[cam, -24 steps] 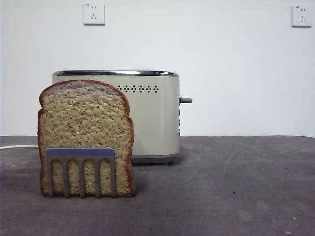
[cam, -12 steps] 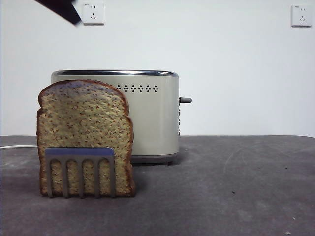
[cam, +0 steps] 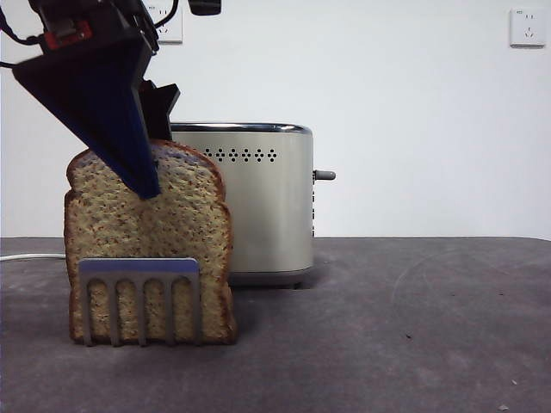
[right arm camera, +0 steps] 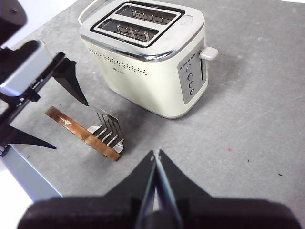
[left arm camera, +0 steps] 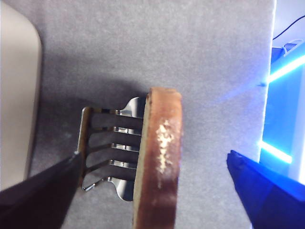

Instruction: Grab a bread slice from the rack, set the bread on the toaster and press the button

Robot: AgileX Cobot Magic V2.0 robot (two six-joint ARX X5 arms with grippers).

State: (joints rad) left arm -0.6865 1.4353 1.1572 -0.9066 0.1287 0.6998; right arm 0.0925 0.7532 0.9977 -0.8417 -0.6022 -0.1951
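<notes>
The slice of bread (cam: 151, 232) stands upright in the steel rack (cam: 142, 297) at the front left. The cream toaster (cam: 258, 198) stands behind it. My left gripper (cam: 152, 168) has come down from the top left and is open wide, one jaw on each side of the slice's domed top, not touching it. In the left wrist view the crust (left arm camera: 162, 152) and the rack (left arm camera: 109, 148) lie between the open jaws of the left gripper (left arm camera: 153, 156). My right gripper (right arm camera: 155, 155) is shut and empty, held high above the table, away from the toaster (right arm camera: 147, 52).
The toaster's lever (cam: 325, 175) sticks out on its right side, and its two top slots (right arm camera: 136, 21) are empty. A white cord (cam: 30, 256) runs off to the left. The table's edge (left arm camera: 269, 95) is close beside the rack.
The left arm has come down from the top left corner. Its open jaws now stand on either side of the top of the slice. Bread, rack and toaster have not moved.
</notes>
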